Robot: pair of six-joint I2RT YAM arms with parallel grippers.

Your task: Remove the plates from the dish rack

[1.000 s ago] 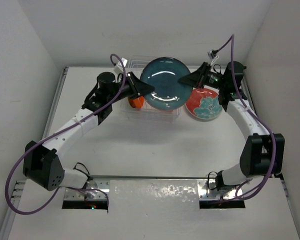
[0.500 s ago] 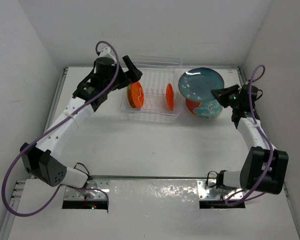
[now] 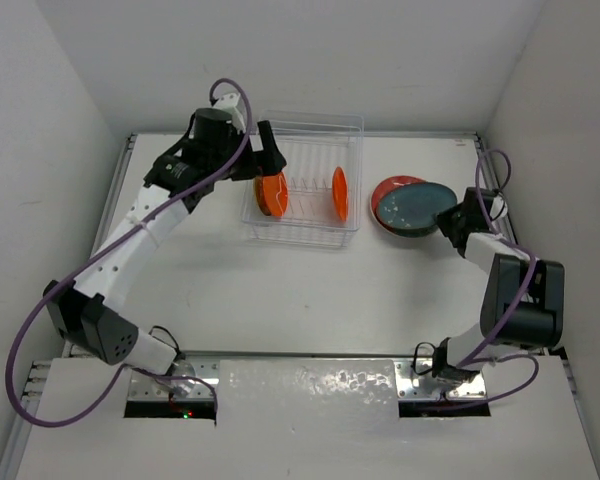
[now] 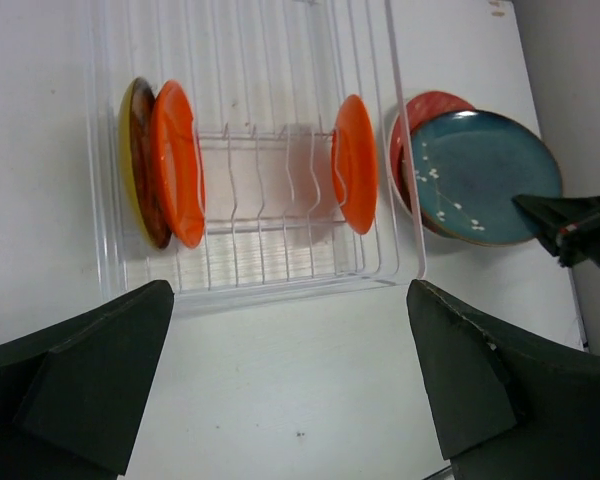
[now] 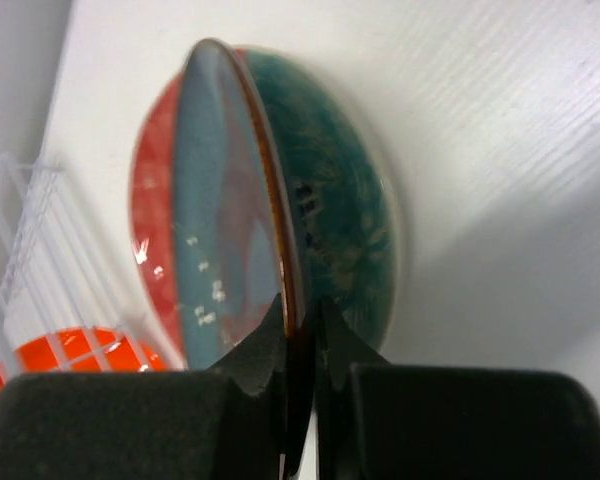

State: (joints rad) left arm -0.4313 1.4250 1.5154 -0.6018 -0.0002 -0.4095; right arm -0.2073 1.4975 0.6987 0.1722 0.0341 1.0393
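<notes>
The clear dish rack holds an orange plate upright at its left end, with a yellow-brown plate right behind it. A second orange plate stands near the rack's right end. To the right of the rack, a dark teal plate lies over a red plate. My right gripper is shut on the teal plate's right rim. My left gripper hangs wide open and empty above the rack's left end.
White walls enclose the table on the left, back and right. The right arm's elbow sits near the right wall. The rack's middle slots hold nothing.
The right gripper carried the teal plate from above the rack to the right and down onto the red plate. The left gripper let go of that plate, opened wide and pulled back left.
</notes>
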